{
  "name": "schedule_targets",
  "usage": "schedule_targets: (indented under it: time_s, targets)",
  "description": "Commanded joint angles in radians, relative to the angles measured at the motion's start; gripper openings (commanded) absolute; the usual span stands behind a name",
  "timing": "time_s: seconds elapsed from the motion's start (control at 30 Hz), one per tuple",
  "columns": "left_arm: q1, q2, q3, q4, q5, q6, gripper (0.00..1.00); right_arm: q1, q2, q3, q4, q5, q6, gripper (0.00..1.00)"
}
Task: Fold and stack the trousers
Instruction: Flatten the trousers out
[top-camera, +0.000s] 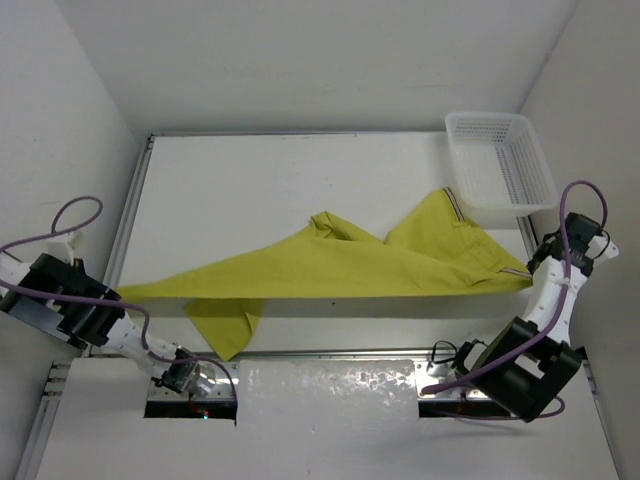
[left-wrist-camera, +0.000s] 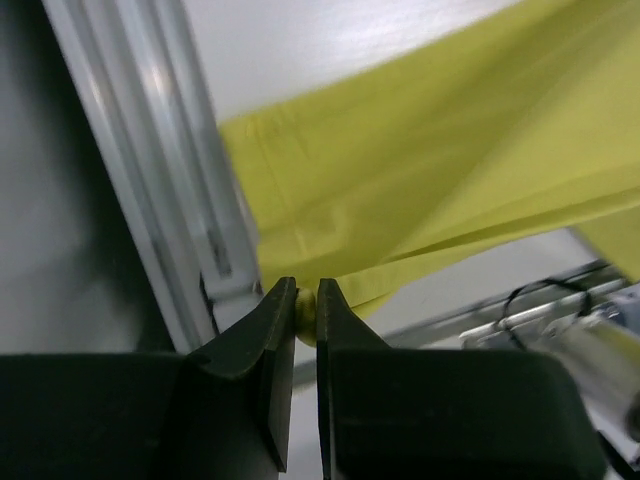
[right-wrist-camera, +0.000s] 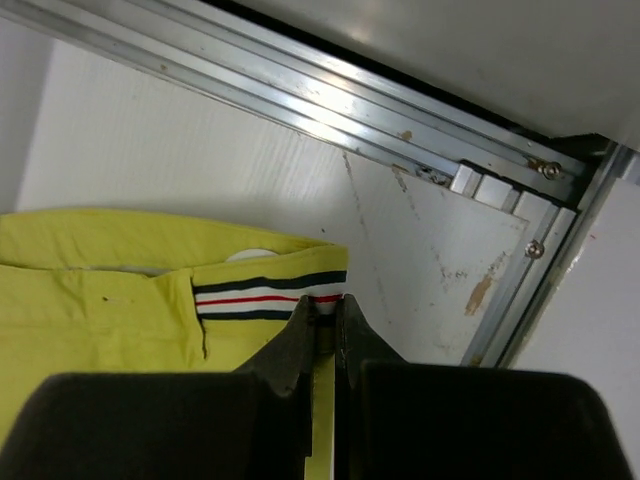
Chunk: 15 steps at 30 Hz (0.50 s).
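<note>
Left gripper (left-wrist-camera: 307, 303) is pinched shut on a leg end, right gripper (right-wrist-camera: 326, 312) on the striped waistband (right-wrist-camera: 270, 293) corner; the trousers (top-camera: 350, 268) are stretched between them over the near side of the table (top-camera: 260, 190), so tension is best held even while folding.

A lab test cell: white walls (top-camera: 300, 60) around an aluminium-framed table (top-camera: 250, 200).

left tool (left-wrist-camera: 306, 305) pinching trousers (left-wrist-camera: 420, 190) hem beside table rail (left-wrist-camera: 150, 170).

One pair of trousers (top-camera: 350, 265), one basket (top-camera: 500, 160), one left gripper (left-wrist-camera: 307, 300), one right gripper (right-wrist-camera: 326, 315).
</note>
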Motion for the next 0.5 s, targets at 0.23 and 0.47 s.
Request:
schedule_targets:
  time_s: [0.23, 0.47]
  targets:
    - [0.105, -0.166, -0.345, 0.364, -0.38, 0.181, 0.06, -0.005, -0.046, -0.103, -0.007, 0.203, -0.059, 0.19]
    - [0.104, -0.128, -0.217, 0.184, -0.289, 0.193, 0.59, 0.043, -0.06, -0.019, -0.028, 0.205, -0.082, 0.69]
